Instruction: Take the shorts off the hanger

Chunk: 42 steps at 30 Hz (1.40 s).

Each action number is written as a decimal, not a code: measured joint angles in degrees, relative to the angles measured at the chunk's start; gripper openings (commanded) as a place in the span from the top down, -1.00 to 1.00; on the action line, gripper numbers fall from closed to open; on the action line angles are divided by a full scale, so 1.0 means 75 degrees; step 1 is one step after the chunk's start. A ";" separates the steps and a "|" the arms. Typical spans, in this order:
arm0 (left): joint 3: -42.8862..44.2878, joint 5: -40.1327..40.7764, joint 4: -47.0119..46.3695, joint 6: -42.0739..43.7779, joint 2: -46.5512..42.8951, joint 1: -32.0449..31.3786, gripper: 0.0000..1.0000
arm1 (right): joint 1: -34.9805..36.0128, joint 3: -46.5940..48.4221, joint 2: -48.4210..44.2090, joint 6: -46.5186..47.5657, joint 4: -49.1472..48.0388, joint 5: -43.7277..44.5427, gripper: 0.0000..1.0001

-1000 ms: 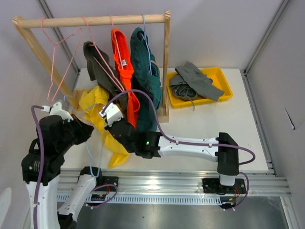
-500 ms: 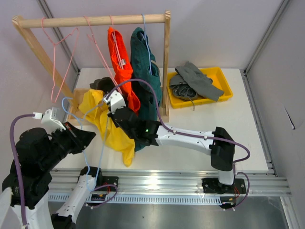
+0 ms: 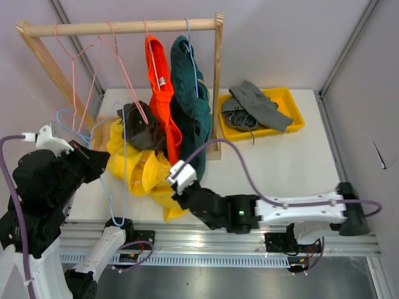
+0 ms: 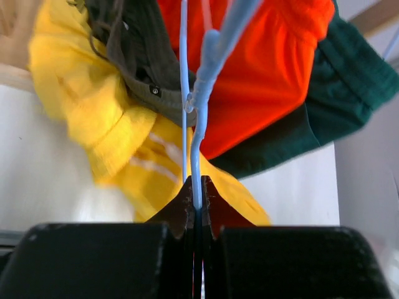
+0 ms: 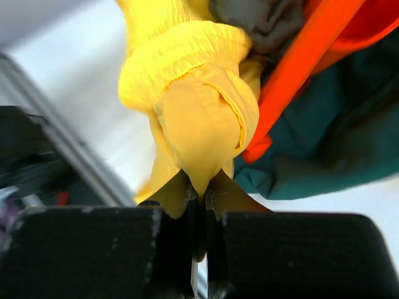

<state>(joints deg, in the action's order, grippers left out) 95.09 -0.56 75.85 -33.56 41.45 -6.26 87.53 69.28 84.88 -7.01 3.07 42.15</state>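
Cloth is filling my right wrist view: my right gripper (image 5: 201, 190) is clamping tight on a fold of the yellow shorts (image 5: 199, 124). The gathered waistband is bulging just past the fingertips, and the orange shorts (image 5: 312, 50) and teal shorts (image 5: 324, 143) are crowding in behind.

My left wrist view is showing something the right one is not. My left gripper (image 4: 196, 193) is pinching the thin wire of a blue hanger (image 4: 198, 112), which is rising in front of the olive shorts (image 4: 137, 56) and the orange pair.

Only the overhead view is giving the whole layout. The yellow pair is being held up off the table (image 3: 280, 168) between my two grippers, with the olive pair draping over the top of it. The orange and teal pairs are hanging from the wooden rack (image 3: 124, 27), right of the pink hangers (image 3: 75, 68). The grey shorts (image 3: 255, 106) are lying in a yellow tray (image 3: 293, 121) beyond the rack's right post, well apart from both grippers.

I cannot tell whether the blue wire is passing through the yellow pair or merely across it.
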 measured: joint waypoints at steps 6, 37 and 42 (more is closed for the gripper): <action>0.0181 0.0711 -0.0874 0.0216 0.0793 0.0000 1.00 | 0.0842 0.1378 -0.1918 0.0886 0.0947 0.0842 1.00; 0.0851 0.0764 -0.3972 0.1769 0.3774 0.0073 1.00 | -1.0156 0.9241 0.2043 0.0723 0.2652 -0.4004 1.00; 0.0851 0.0726 -0.4100 0.2037 0.3783 0.0102 1.00 | -1.0643 0.9011 0.2859 0.0119 0.1702 -0.4508 1.00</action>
<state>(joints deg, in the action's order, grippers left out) 101.47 4.89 45.10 -18.28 69.82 -5.50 7.70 136.86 106.32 -6.11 15.84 8.34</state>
